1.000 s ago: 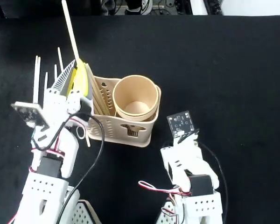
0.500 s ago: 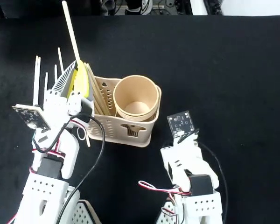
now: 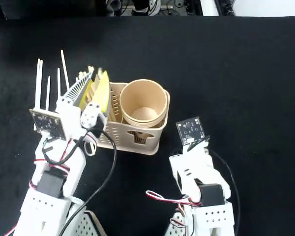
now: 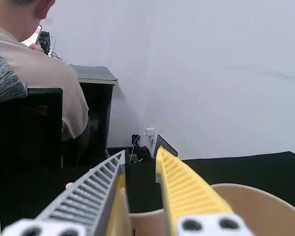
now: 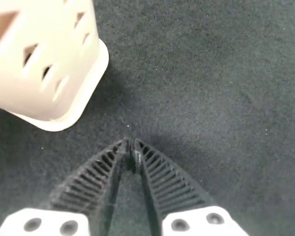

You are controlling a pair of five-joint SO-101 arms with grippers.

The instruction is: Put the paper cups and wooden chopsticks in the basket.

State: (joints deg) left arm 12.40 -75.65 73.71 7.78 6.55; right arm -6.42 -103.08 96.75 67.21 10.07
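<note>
- Black, soft-looking cloth covers the tabletop, and a plain white wall stands behind it.
- One second ago a long chopstick stood up out of the left gripper. Now that stick is gone from it, and where it went cannot be told.
- Since then the left gripper has moved closer to the basket and hangs over its left part.
- One finger of it is grey and one is yellow, both with ridges. They stand apart, with nothing seen between them.
- Smooth cream plastic makes up the basket, which has rounded corners and little cut-out holes in its walls.
- Round tan paper cups sit stacked one inside another in the right part of the basket.
- At least five thin, pale wooden chopsticks lie on the tabletop to the left of the basket, near the left arm.
- Down by the basket's near corner, the right gripper is squeezed closed on nothing, its black ridged tips touching.
</note>
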